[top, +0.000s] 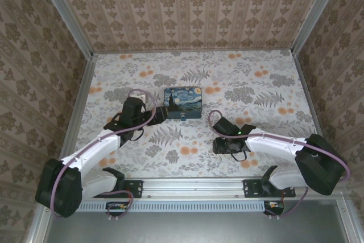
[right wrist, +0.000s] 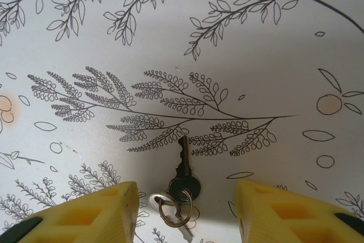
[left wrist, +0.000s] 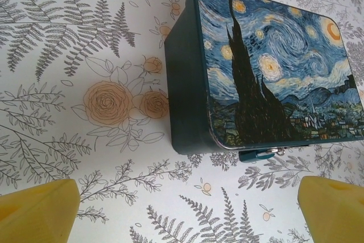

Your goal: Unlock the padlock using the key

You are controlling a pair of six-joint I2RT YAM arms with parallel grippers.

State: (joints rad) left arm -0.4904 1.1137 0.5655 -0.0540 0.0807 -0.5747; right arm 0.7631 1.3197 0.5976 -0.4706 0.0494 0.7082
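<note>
The dark metal key (right wrist: 183,160) lies flat on the tablecloth, blade pointing away, on a ring (right wrist: 173,209) with a second silvery key. My right gripper (right wrist: 185,214) stands open over it, one yellow finger (right wrist: 85,214) on each side, neither touching it. From above, the right gripper (top: 226,143) is low over the table, right of centre. The teal-blue padlock (left wrist: 259,153) hangs at the front edge of the starry-night tin (left wrist: 267,66). My left gripper (left wrist: 185,209) is open and holds nothing, just short of the tin's near left corner. From above, the padlock (top: 183,118) sits right of the left gripper (top: 147,119).
The tin (top: 183,102) stands at the table's middle, between the two arms. The floral tablecloth (top: 256,83) lies flat around it. Patterned walls close in the left, back and right sides. A metal rail (top: 193,183) runs along the near edge.
</note>
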